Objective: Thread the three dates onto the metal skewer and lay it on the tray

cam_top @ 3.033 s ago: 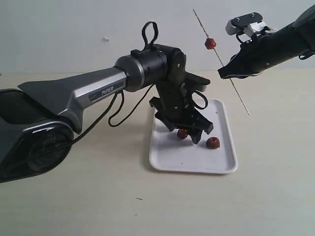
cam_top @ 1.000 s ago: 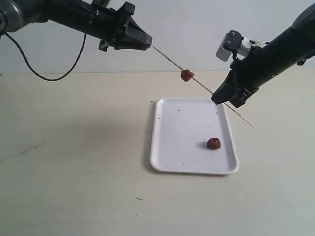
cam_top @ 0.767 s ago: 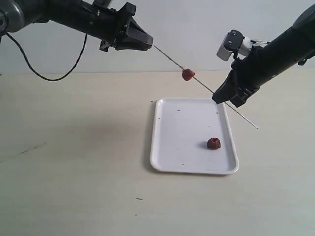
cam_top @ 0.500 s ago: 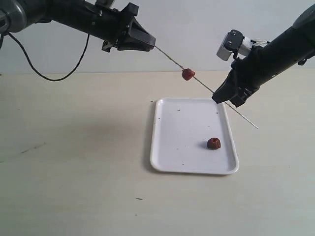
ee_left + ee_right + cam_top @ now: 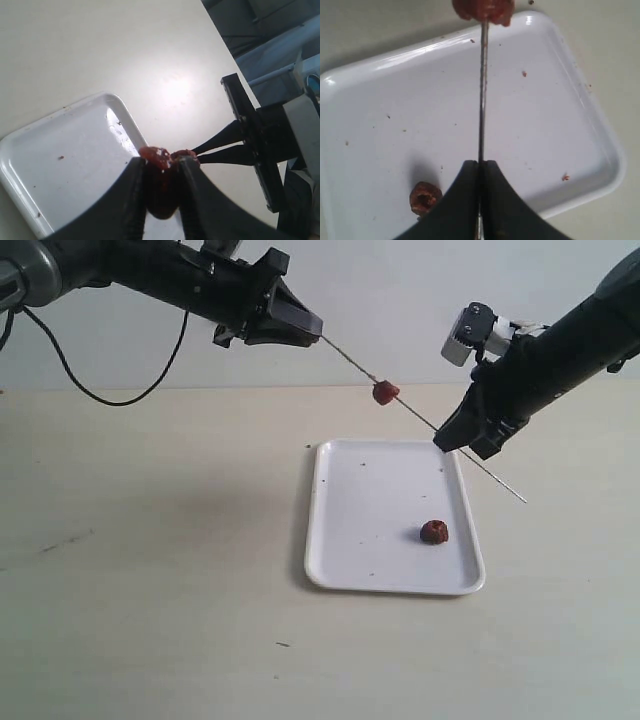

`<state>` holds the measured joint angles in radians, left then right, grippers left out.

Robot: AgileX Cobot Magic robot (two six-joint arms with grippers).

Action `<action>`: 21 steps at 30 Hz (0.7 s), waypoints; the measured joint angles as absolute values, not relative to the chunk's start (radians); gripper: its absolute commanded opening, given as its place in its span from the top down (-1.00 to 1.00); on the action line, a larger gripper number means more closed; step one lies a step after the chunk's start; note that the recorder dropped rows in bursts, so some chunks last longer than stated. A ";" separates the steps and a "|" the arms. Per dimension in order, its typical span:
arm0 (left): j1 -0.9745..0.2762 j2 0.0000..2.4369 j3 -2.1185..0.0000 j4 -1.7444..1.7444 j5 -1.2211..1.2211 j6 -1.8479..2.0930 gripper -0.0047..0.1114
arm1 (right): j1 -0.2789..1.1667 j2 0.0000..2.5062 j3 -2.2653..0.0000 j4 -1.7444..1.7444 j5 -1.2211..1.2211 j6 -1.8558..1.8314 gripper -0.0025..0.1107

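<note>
High above the table, my left gripper (image 5: 312,333) is shut on a dark red date (image 5: 161,187), hidden in the exterior view. The tip of the thin metal skewer (image 5: 420,417) meets those jaws. It slants down to the right through my right gripper (image 5: 450,439), which is shut on it, and its lower end sticks out past the tray's right rim. A second date (image 5: 384,392) is threaded partway along the skewer (image 5: 481,95). A third date (image 5: 433,531) lies loose on the white tray (image 5: 370,500), also seen beside my right gripper (image 5: 480,165).
The tray (image 5: 545,125) carries a few dark specks and red crumbs. A black cable (image 5: 90,390) hangs from the left arm at the back left. Pale tabletop surrounds the tray on all sides.
The left gripper with its date has risen from the tray to the skewer's upper end. The skewer and its threaded date swung down to the left. The right arm moved a short way and dropped slightly.
</note>
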<state>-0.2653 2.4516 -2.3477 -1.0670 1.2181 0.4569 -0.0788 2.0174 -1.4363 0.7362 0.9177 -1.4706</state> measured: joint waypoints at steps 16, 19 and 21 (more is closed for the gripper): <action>-0.265 2.452 -2.348 -1.025 1.220 0.459 0.53 | -0.079 2.017 -1.436 0.697 0.886 -1.416 0.96; -0.265 2.452 -2.348 -1.025 1.220 0.459 0.53 | -0.079 2.017 -1.436 0.697 0.886 -1.416 0.96; -0.265 2.452 -2.348 -1.025 1.220 0.459 0.53 | -0.079 2.017 -1.436 0.697 0.891 -1.421 0.96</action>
<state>-0.2653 2.4516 -2.3477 -1.0248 1.2201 0.4592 -0.0788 2.0174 -1.4363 0.6972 0.8912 -1.4209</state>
